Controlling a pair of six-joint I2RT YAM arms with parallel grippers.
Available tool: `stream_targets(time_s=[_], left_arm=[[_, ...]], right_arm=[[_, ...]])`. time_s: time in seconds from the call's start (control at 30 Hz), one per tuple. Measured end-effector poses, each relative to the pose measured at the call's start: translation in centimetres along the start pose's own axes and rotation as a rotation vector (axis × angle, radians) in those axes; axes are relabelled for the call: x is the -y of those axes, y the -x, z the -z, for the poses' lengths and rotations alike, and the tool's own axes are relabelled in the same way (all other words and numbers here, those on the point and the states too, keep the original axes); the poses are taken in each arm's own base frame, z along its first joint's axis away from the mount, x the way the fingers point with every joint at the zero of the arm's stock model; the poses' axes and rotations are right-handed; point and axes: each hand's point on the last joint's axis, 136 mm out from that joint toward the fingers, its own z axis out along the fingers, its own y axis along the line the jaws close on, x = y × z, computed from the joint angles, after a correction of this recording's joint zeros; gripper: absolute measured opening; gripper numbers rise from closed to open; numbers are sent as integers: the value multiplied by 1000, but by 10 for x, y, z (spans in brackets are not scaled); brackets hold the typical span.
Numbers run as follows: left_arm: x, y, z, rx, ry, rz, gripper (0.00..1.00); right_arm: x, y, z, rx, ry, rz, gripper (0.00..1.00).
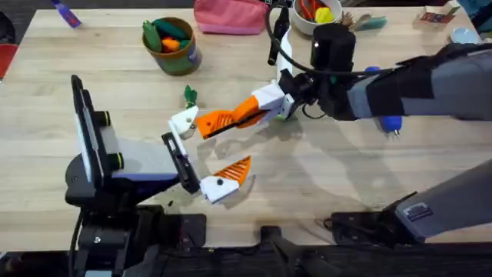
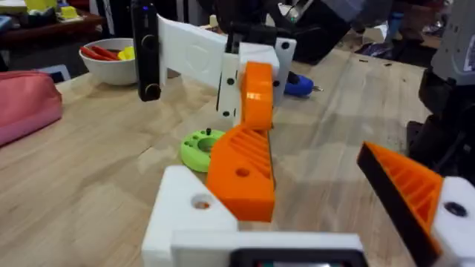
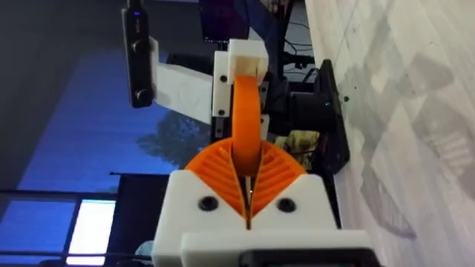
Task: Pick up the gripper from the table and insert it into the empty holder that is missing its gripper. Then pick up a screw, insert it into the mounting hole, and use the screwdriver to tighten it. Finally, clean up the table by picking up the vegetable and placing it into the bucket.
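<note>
My right gripper (image 1: 244,113) reaches in from the right and is shut on the orange gripper (image 1: 211,121). It holds the piece's far end against the empty holder (image 1: 184,121), the white mount on my left arm's tip. In the left wrist view the orange gripper (image 2: 241,170) lies against the holder (image 2: 189,211), whose mounting hole shows. My left gripper (image 1: 209,150) is open, with one orange finger (image 1: 234,169) on its other mount. The vegetable (image 1: 190,96) lies just behind the holder. The bucket (image 1: 173,46) stands at the back left. The blue screwdriver (image 1: 390,121) lies under my right arm.
A pink pouch (image 1: 231,15) and a white bowl (image 1: 315,15) of toy food sit along the back edge. A green round disc (image 2: 199,147) lies on the wood near the holder. Open tabletop stretches to the left and to the front right.
</note>
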Motion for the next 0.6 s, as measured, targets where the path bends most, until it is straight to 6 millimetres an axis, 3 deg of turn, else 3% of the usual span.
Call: stream_targets(time_s=[0.6], left_arm=[[0,0,0,0,0,1,985]], right_arm=[[1,3,-5,15,-13,8,9]])
